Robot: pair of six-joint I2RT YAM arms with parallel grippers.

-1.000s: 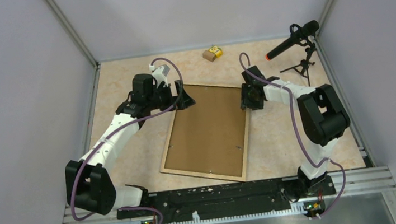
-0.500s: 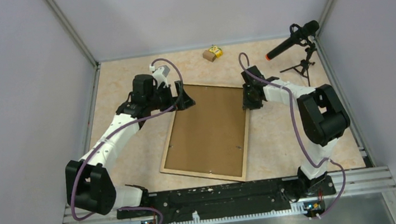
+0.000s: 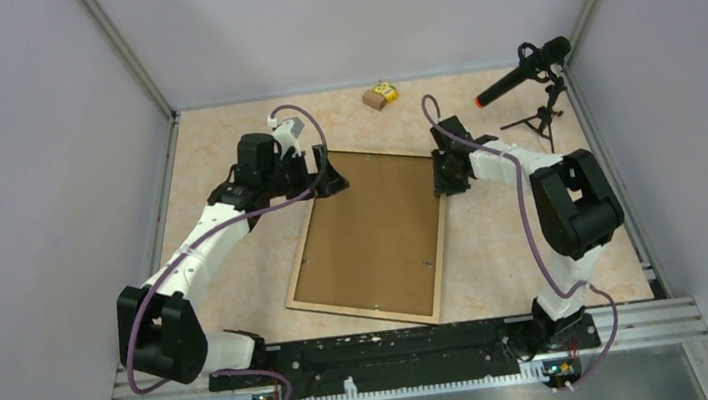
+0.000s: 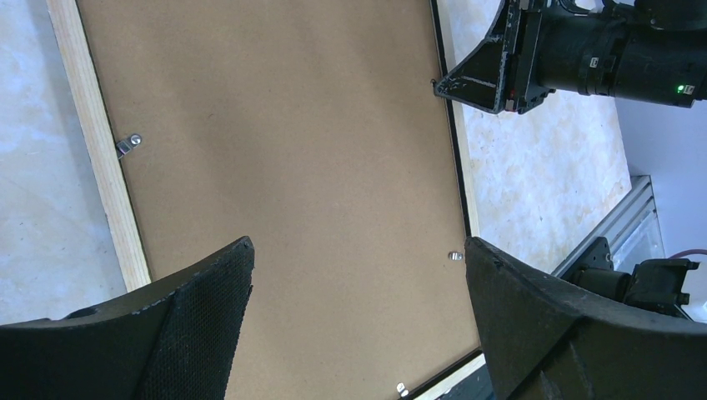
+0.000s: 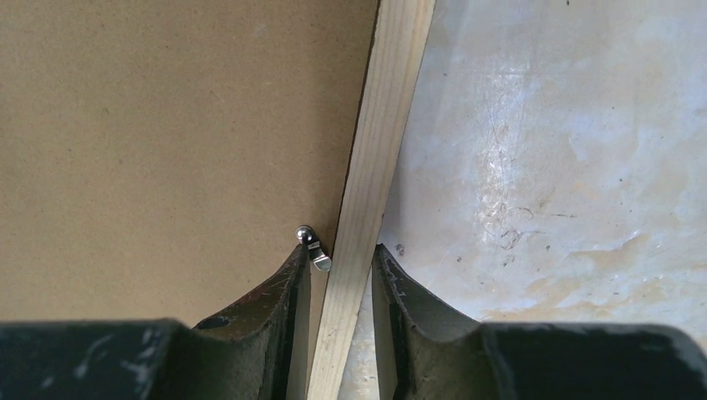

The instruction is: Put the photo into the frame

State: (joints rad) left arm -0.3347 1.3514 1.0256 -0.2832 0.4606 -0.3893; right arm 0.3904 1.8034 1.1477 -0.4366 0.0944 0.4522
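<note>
The frame [image 3: 368, 311] lies face down on the table, light-wood rim up, with the brown backing board [image 3: 373, 228] inside it. The photo is not in view. My left gripper [image 3: 332, 177] hovers open over the frame's far left corner. In the left wrist view [image 4: 358, 243] only the board lies between its fingers. My right gripper [image 3: 444, 182] is at the frame's far right edge. In the right wrist view [image 5: 342, 250] its narrow jaws straddle the wood rim [image 5: 392, 100] and pinch it. The left finger touches a small metal clip [image 5: 315, 248].
A small brown and yellow box [image 3: 380, 94] sits at the back of the table. A microphone on a tripod [image 3: 524, 70] stands at the back right. Grey walls enclose the table on three sides. More metal clips [image 4: 127, 144] line the frame's rim.
My right gripper has closed on the frame's right rim. The left arm and the frame have not moved.
</note>
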